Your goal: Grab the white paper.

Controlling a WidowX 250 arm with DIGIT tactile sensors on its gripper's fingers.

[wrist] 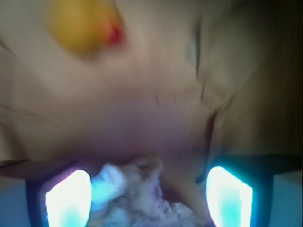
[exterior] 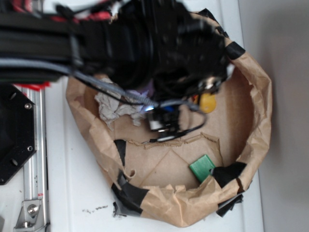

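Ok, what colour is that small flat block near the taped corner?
Green. The small flat block shows best in the exterior view, against the brown paper wall.

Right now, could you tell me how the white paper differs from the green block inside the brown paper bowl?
The white paper is pale, crumpled and irregular; the green block is saturated green, flat-faced and squarish. The white paper looks larger than the green block. In the wrist view the white paper lies between the tool's bright fingers, while in the exterior view the green block sits apart near the taped wall. Both rest inside the brown paper bowl.
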